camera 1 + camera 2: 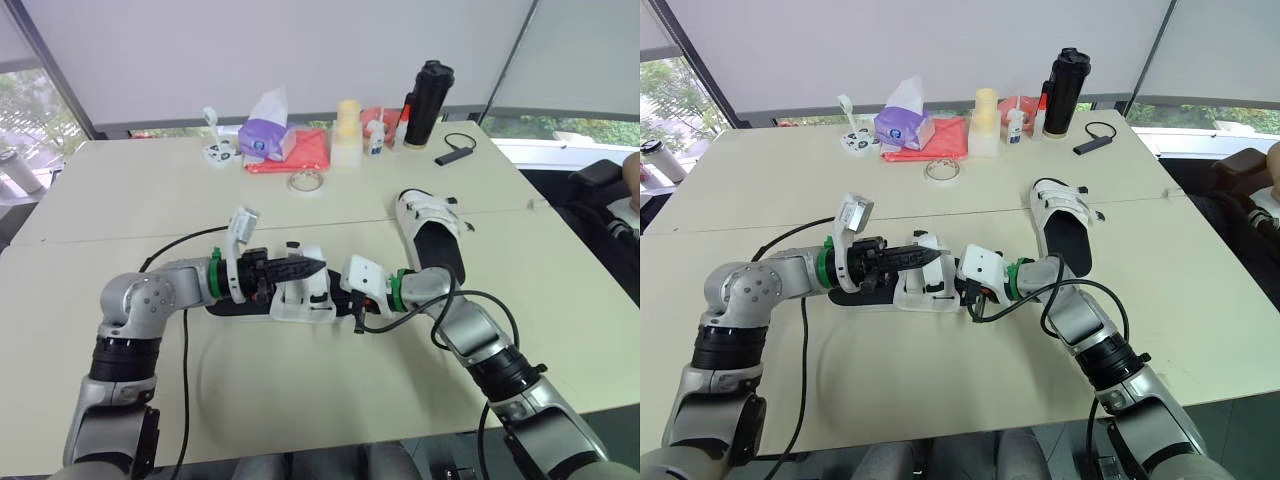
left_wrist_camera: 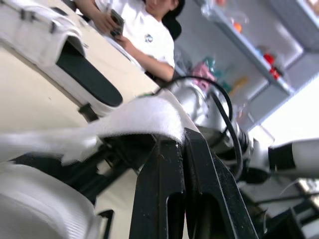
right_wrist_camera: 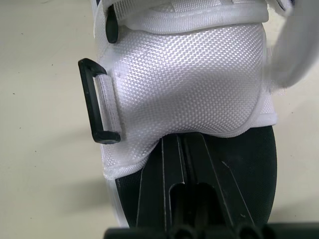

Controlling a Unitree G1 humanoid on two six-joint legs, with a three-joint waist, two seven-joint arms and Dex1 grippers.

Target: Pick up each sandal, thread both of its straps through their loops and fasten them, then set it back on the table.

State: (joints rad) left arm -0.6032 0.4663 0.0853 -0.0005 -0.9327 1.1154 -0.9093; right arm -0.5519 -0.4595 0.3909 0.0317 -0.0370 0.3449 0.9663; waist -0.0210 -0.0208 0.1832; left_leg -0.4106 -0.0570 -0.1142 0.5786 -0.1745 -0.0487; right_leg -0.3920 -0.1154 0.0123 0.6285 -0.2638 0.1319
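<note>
So, nearest to us on the desk is the near sandal, lying flat with its black sole down and the white upper facing up, between the two arms. The left fingers come in over it from the robot's left, pressed together and pinching the end of a white strap, which is lifted off the shoe. The right fingers come at the same sandal from the other end. They're squeezed together too, lying low over the black footbed with the tips right at the edge of the white mesh upper. We can't tell whether anything is actually caught between them. On one side of that mesh panel a black loop sticks out on a short bit of white webbing, with no strap through it.

A little further back, on the robot's right, the second sandal sits on the desk by itself, apart from both sets of fingers, toe end pointing away from us.

Past that is a clear tape roll, then a red cloth with a purple tissue pack on it. A pale yellow cylinder, a small white bottle and a tall black flask line the far edge. A black dongle with a looped cord lies just right of the flask.

Beyond the desk, the left wrist view catches a person in a white shirt holding a phone.
</note>
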